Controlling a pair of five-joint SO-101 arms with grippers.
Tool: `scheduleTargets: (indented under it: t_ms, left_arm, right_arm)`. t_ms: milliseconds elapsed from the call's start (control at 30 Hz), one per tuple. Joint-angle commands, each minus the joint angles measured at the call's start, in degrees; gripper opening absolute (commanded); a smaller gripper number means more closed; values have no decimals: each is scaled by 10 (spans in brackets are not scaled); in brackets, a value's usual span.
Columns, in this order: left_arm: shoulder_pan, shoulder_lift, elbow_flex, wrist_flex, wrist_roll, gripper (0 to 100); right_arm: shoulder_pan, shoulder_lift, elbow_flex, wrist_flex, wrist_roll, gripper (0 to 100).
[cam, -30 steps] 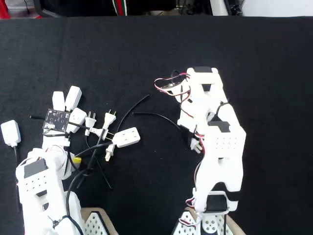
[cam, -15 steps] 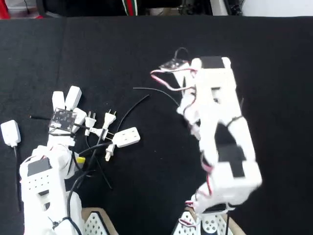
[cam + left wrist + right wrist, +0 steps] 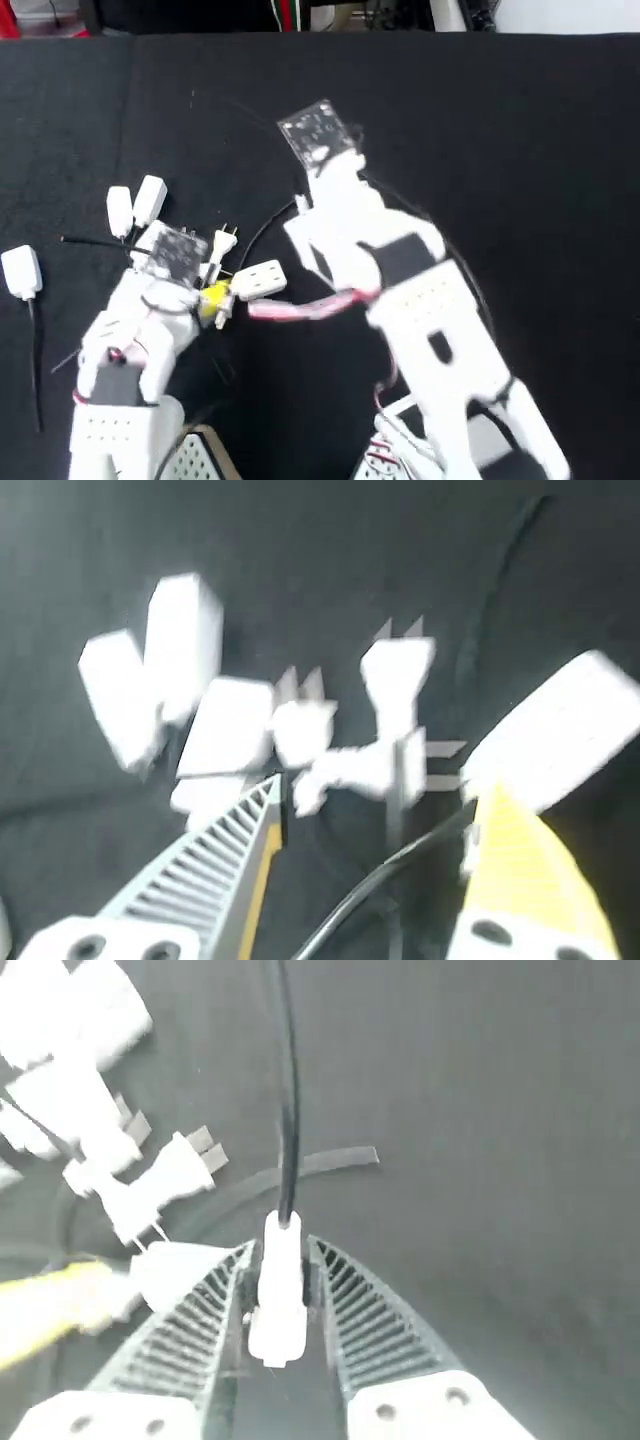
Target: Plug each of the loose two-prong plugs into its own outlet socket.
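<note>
The black table (image 3: 540, 150) lay under both arms. The right arm (image 3: 420, 300) stretched from the lower right of the high view to its centre, and the right gripper (image 3: 278, 1250) was clamped on a white plug (image 3: 277, 1305) trailing a black cord (image 3: 288, 1090). At the lower left, the left gripper (image 3: 375, 800) gaped wide and empty above the loose plugs (image 3: 395, 675), which lay beside a white outlet socket (image 3: 560, 730).

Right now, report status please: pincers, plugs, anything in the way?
Right pincer shut on white plug. Left pincer open over loose plugs beside outlet socket. Black cord crosses under it.
</note>
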Motion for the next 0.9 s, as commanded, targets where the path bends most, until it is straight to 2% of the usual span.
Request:
scheduleTargets:
  t_ms: [0, 100, 300, 500, 667, 867]
  left_arm:
    - [73, -111, 40, -27, 51, 296]
    - [77, -81, 39, -83, 74, 296]
    - [85, -113, 31, -113, 122, 299]
    - [101, -110, 27, -119, 149, 300]
    - [116, -110, 27, -119, 149, 300]
    - [90, -110, 29, -155, 173, 299]
  right_arm:
    - [-28, -104, 86, -133, -81, 12]
    - [-42, -150, 156, -214, -127, 11]
    - [-90, -211, 244, -324, -135, 11]
    - [-125, -218, 274, -326, -141, 11]
    - [-142, -218, 280, -321, -195, 11]
    - [-141, -218, 255, -238, -196, 11]
